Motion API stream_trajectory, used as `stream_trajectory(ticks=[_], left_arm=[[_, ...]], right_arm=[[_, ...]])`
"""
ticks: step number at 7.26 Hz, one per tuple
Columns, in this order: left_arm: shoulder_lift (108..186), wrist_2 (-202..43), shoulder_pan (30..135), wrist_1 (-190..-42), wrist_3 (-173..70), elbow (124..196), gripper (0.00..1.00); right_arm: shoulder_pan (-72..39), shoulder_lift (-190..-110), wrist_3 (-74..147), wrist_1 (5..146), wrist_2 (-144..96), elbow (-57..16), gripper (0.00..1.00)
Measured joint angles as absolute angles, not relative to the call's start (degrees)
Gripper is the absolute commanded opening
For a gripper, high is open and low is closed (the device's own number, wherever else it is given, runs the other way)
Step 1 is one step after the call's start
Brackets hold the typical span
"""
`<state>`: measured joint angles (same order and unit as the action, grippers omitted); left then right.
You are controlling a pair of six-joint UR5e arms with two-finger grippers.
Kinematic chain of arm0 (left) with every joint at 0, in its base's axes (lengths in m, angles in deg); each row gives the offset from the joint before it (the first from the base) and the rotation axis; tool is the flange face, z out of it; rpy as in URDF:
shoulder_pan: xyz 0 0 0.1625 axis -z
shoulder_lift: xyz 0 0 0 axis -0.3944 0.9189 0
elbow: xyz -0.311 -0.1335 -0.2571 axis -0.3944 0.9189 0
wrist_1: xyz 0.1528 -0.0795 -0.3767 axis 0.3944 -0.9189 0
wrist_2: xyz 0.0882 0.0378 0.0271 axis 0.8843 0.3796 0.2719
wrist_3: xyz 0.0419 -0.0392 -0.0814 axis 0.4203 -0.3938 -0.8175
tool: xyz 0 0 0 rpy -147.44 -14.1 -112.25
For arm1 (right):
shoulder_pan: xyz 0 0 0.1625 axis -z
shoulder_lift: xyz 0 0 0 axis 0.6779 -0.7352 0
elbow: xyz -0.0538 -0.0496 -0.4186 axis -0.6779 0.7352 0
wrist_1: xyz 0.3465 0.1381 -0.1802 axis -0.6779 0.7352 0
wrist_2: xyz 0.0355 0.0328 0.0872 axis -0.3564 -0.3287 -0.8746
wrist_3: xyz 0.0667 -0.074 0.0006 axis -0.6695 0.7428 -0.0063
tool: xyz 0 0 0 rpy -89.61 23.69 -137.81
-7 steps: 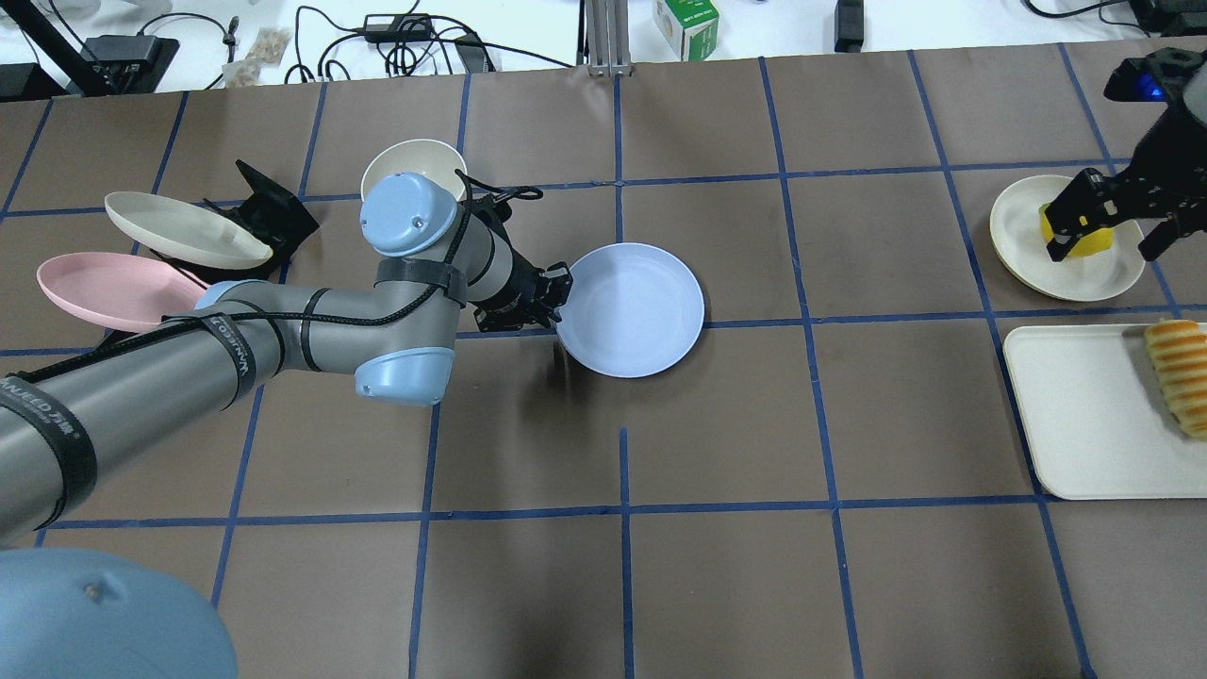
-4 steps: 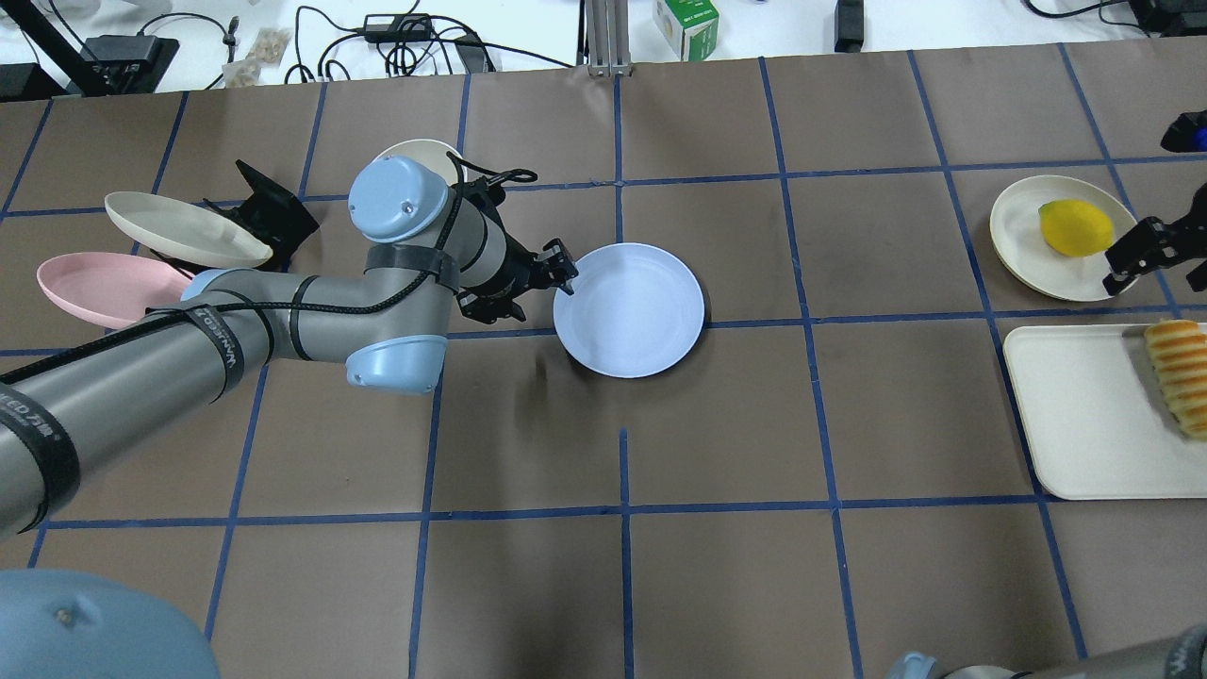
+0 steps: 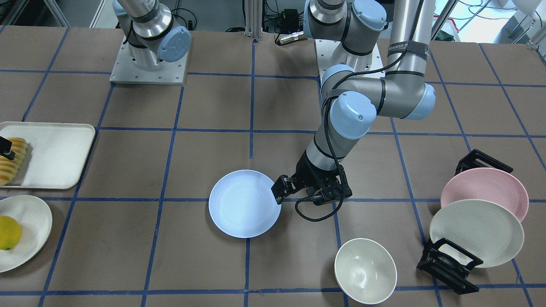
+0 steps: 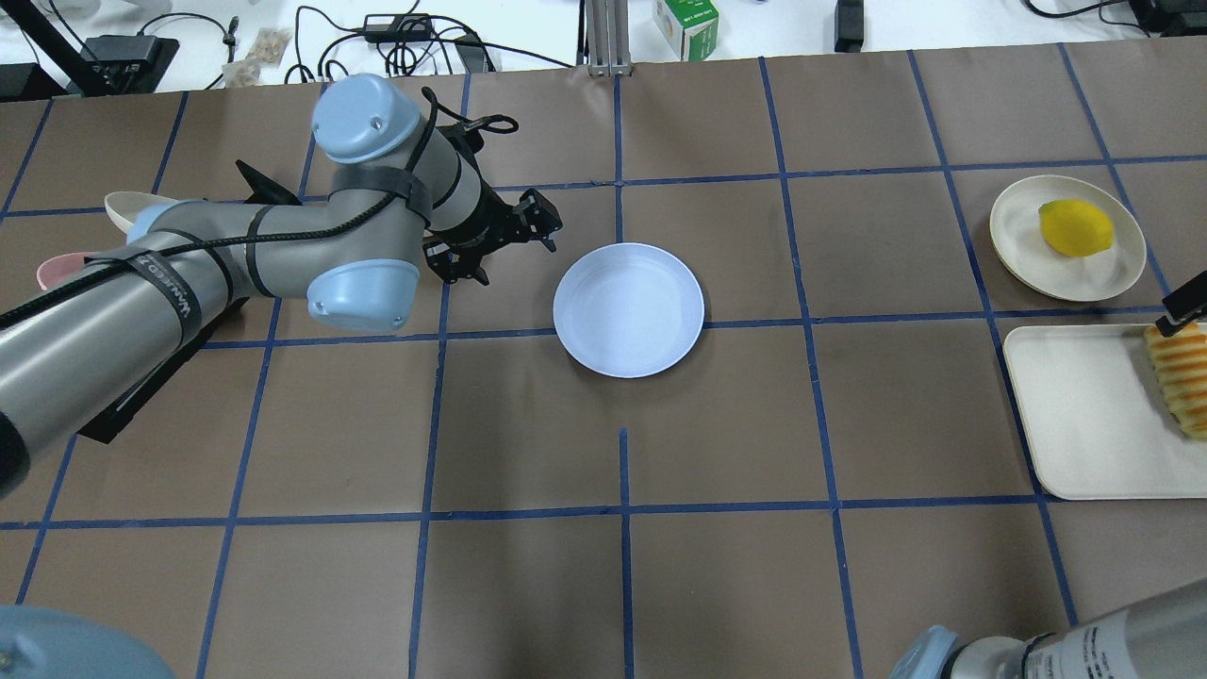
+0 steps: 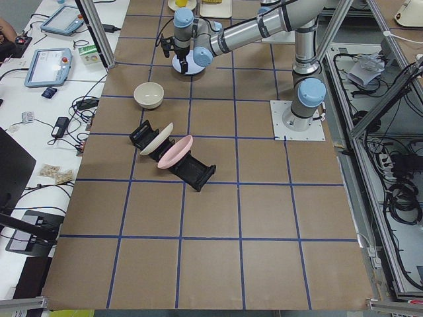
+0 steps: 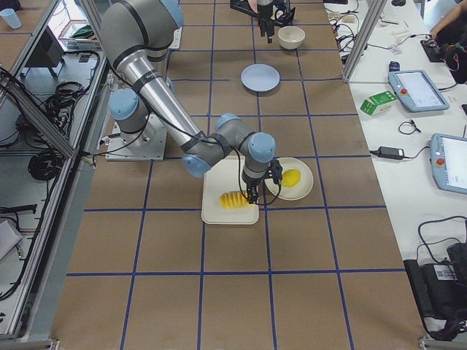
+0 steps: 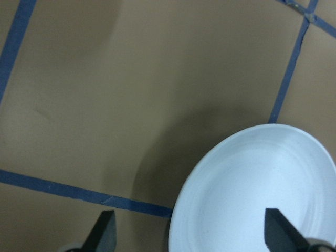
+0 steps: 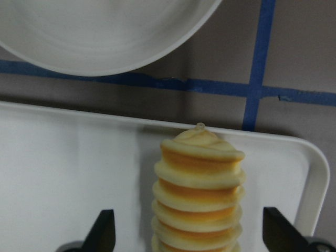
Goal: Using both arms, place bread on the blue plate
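Observation:
The pale blue plate (image 4: 628,309) lies flat and bare at the table's middle, also in the front view (image 3: 244,203). My left gripper (image 4: 542,222) is open and empty, raised just off the plate's rim; the left wrist view shows part of the plate (image 7: 257,194) below its spread fingers. The bread (image 4: 1179,372), a ridged yellow-orange loaf, lies on a cream tray (image 4: 1084,424) at the right edge. My right gripper (image 8: 189,233) is open above it, its fingers either side of the loaf (image 8: 199,189), not touching.
A lemon (image 4: 1075,227) sits on a cream plate (image 4: 1028,245) behind the tray. A white bowl (image 3: 365,270), a pink plate (image 3: 484,192) and a cream plate (image 3: 475,232) in black racks stand on my left side.
My left gripper has drawn away from the blue plate's rim, up and to the left. My right gripper has moved from over the lemon to over the bread.

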<state>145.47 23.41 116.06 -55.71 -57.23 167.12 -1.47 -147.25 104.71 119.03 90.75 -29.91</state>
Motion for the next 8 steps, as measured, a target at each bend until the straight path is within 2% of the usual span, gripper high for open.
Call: stream_trajectory(ticks=[3, 5, 6, 7, 8], left_arm=[[140.3, 29.1, 107.2, -74.6, -45.1, 160.7, 1.00], [136.1, 34.0, 104.6, -81.9, -43.8, 158.2, 1.00], [134.1, 34.9, 104.7, -84.3, -43.7, 157.9, 1.00], [132.1, 35.1, 105.2, -86.2, -43.9, 158.0, 1.00], [130.5, 35.4, 105.9, -87.9, -44.0, 158.1, 1.00]], right_arm=[[-0.8, -144.9, 105.6, 120.6, 93.1, -30.1, 1.00], [-0.7, -144.1, 105.8, 120.8, 93.6, -30.1, 0.79], [-0.7, -143.7, 105.8, 120.7, 93.5, -30.1, 0.50], [-0.7, -143.4, 105.9, 120.6, 93.4, -30.0, 0.25], [-0.8, -143.4, 105.9, 120.4, 93.5, -29.7, 0.07]])
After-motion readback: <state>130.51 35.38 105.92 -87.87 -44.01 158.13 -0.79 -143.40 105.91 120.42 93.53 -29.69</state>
